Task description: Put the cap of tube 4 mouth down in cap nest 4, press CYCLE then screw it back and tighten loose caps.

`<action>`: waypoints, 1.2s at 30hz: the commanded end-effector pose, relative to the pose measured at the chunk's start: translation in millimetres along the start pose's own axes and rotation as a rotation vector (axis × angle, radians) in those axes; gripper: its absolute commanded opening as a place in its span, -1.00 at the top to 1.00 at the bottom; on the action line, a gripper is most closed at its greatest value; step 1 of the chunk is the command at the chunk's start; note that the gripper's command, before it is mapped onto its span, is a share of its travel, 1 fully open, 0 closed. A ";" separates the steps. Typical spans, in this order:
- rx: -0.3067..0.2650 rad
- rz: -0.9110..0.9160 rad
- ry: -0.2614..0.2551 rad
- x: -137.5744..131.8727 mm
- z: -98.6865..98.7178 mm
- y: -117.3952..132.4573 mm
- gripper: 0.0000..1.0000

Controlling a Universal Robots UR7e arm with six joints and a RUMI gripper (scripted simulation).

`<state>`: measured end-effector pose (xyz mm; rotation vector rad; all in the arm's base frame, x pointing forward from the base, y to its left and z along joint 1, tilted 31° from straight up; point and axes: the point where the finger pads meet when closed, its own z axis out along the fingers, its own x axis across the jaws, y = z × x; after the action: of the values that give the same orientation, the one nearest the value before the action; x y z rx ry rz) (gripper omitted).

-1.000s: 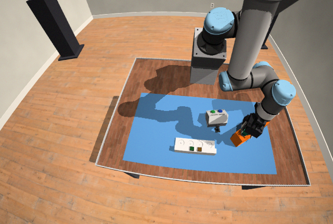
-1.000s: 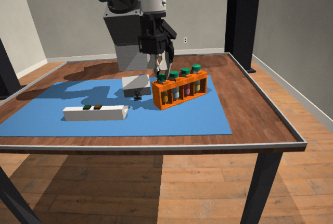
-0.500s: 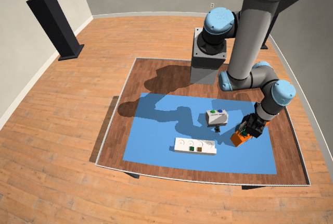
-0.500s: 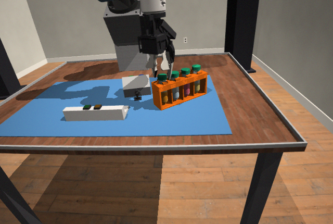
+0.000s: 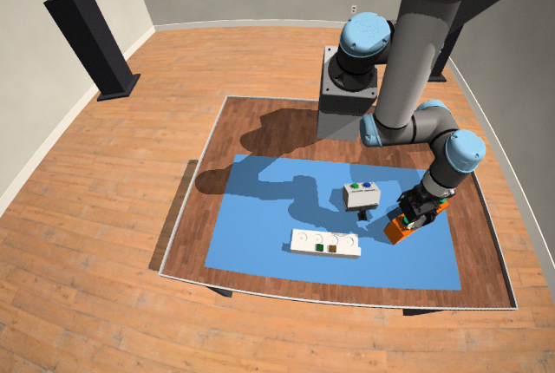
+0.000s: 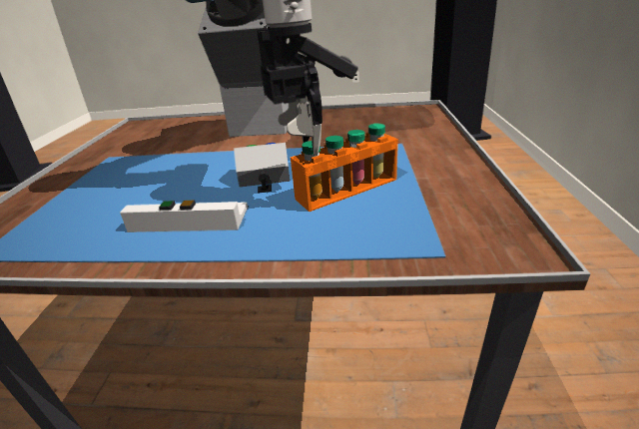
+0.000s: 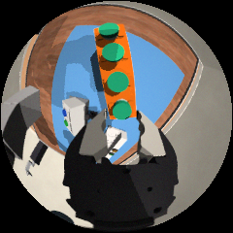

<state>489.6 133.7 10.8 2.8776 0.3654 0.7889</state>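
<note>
Since both the green lamp (image 5: 319,247) (image 6: 167,205) and the amber lamp (image 5: 332,248) (image 6: 187,204) on the cap tray (image 5: 304,251) (image 6: 183,219) (image 7: 118,133) look unlit, the aspirate step has probably not run. No cap lies in the tray; cap nest 4 (image 5: 301,237) awaits its part. Beyond it stands the orange rack (image 5: 395,235) (image 6: 301,185) (image 7: 132,94). At its near end, the cap of tube 4 (image 5: 407,220) (image 6: 308,148) (image 7: 121,110) sits on its tube. The pincer (image 5: 414,221) (image 6: 312,148) (image 7: 121,110) is partly open around this cap, one finger to each side, gripping nothing. The step in hand is judged to be unscrewing, with the pincer spread for a fresh grip; how far the cap has turned cannot be told. Farther along, the caps of tube 3 (image 6: 333,143) (image 7: 117,82), tube 2 (image 6: 355,137) (image 7: 113,51) and tube 1 (image 5: 443,201) (image 6: 376,130) (image 7: 109,29) are on; whether any is loose cannot be told. Set back beside the rack is the key box (image 5: 361,200) (image 6: 261,157) (image 7: 77,116). Remaining, by this reading: remove and nest the cap, press the blue key (image 5: 367,184) (image 6: 271,144) (image 7: 64,113), await green, refit the cap, tighten any loose one, let go, then press the green key (image 5: 355,186) (image 6: 252,146) (image 7: 66,123).
</note>
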 end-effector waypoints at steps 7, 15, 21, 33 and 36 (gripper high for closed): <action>-0.014 0.344 0.000 0.3 -0.3 -0.4 0.30; -0.014 0.344 0.000 0.3 -0.3 -0.3 1.00; -0.014 0.343 0.000 0.4 -0.3 -0.3 1.00; -0.014 -0.006 -0.003 0.4 -0.5 -0.5 1.00; -0.014 -0.156 -0.004 0.3 -0.6 -0.4 1.00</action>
<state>489.4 134.1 10.9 2.8733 0.2998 0.7875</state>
